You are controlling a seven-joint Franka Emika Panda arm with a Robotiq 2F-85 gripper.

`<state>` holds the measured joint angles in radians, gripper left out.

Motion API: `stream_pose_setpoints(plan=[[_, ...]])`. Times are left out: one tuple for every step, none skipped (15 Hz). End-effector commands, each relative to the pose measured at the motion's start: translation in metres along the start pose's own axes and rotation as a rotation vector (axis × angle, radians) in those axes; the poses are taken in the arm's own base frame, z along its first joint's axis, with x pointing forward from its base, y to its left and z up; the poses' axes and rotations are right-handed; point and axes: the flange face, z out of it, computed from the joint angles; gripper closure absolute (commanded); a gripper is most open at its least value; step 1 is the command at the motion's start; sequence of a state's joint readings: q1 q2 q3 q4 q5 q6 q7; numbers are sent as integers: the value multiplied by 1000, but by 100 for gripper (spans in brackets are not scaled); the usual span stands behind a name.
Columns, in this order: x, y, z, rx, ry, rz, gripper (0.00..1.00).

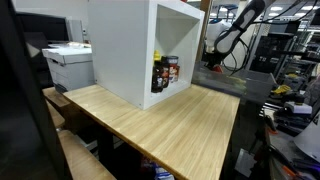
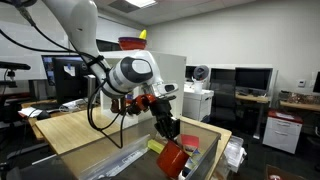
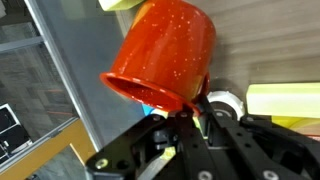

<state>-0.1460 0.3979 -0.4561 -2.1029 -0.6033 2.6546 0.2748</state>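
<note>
My gripper (image 3: 186, 108) is shut on the rim of a red speckled cup (image 3: 162, 50), which lies tilted with its mouth toward the wrist camera. In an exterior view the gripper (image 2: 168, 128) reaches down at the table's end and the red cup (image 2: 172, 158) hangs below it, inside an open-topped box. Yellow objects (image 2: 190, 143) lie beside the cup. In the wrist view a yellow block (image 3: 286, 99) and a white round lid (image 3: 225, 103) sit next to the fingers. The arm shows at the upper right of the exterior view with the cabinet.
A tall white open-fronted cabinet (image 1: 125, 45) stands on the wooden table (image 1: 175, 125), with dark containers (image 1: 165, 73) inside. A printer (image 1: 68, 65) stands behind. Monitors and desks (image 2: 250, 80) fill the room. A grey wall (image 3: 95, 90) borders the cup.
</note>
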Motion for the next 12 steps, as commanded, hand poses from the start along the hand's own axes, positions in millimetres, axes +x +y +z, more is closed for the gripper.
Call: stream_pose_setpoints(plan=[[0,-2,-3,-48,22,44,97],[0,-3,-4,-59,23,52,97],[1,-4,-4,-63,24,57,97],[1,-5,-4,-73,21,61,97],[1,-6,-4,-73,12,57,97],[0,-7,-4,-75,9,56,64],[0,-8,-4,-76,6,56,62],[0,-9,-3,-76,2,52,56],[0,-9,-3,-75,0,51,52],[0,-9,-3,-77,-4,48,45],[0,-10,-2,-73,-10,40,41],[-1,-10,-2,-72,-17,35,35]])
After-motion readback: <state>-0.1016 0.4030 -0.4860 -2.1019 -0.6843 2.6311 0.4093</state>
